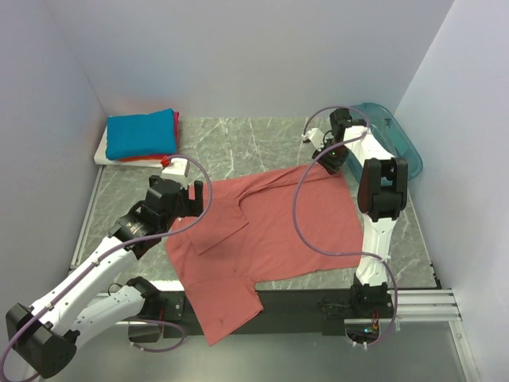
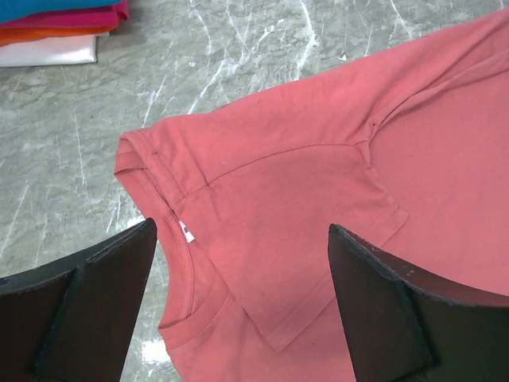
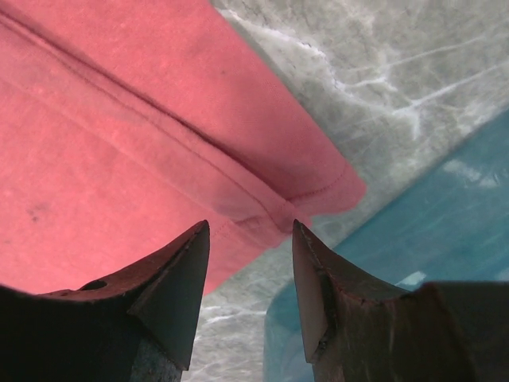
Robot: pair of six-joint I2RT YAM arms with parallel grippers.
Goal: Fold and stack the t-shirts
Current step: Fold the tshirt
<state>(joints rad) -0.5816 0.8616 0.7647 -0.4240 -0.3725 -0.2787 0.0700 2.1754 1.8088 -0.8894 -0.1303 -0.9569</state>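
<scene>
The large pink shirt lies spread across the middle of the grey marbled counter. A sleeve at seven o'clock hangs over the near edge, so how far that part drops cannot be judged from above. The left hand sits at the shirt's nine o'clock side, over the collar, with its fingers released wide and no cloth between them. In its own wrist view the neckband, a small label and one short sleeve folded in over the chest show between the dark fingers; the rest of the shirt runs out of the picture. The right hand is at the shirt's one o'clock corner. Its fingers are apart and grasp nothing, and the hemmed corner lies flat just past the tips; whether the tips touch the cloth is hard to tell. At ten o'clock a stack of folded shirts sits by the wall: a blue shirt on top, a red shirt showing only as an edge, and a white shirt at the bottom, mostly covered. A teal bin stands at two o'clock, partly hidden by the right arm.
</scene>
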